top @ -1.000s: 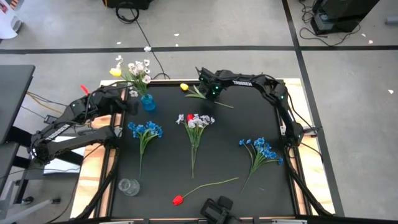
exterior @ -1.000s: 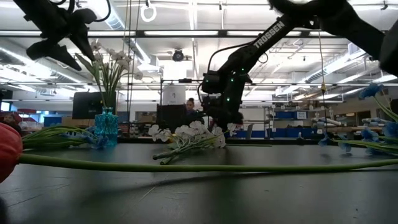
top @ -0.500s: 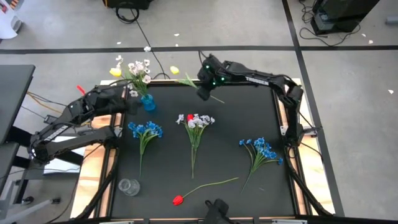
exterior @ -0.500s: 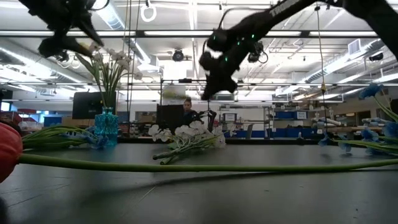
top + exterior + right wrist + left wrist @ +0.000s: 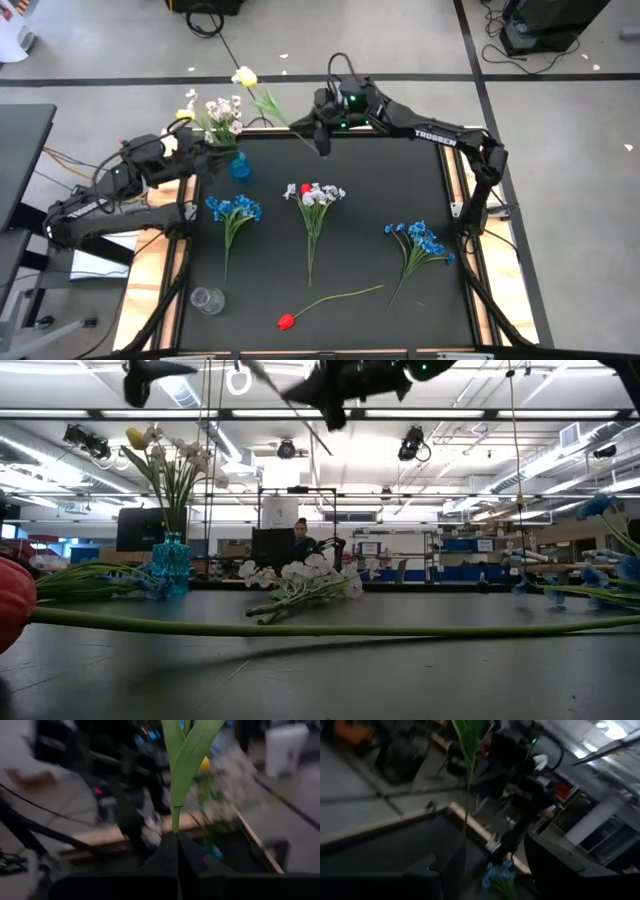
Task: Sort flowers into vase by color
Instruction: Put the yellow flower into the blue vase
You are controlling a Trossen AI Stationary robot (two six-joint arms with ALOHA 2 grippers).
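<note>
Yellow tulip (image 5: 245, 76) is up in the air, just beyond the table's far edge, above and near the blue vase (image 5: 238, 164), which already holds white sprays and a yellow bloom. Right gripper (image 5: 322, 141) pinches its stem low down, fingers pressed together on it. Left gripper (image 5: 168, 146), beside the vase, cannot tell its fingers. To do well: swing stem end over vase mouth, bring it upright, lower w/o knocking the sprays, then let go.
</note>
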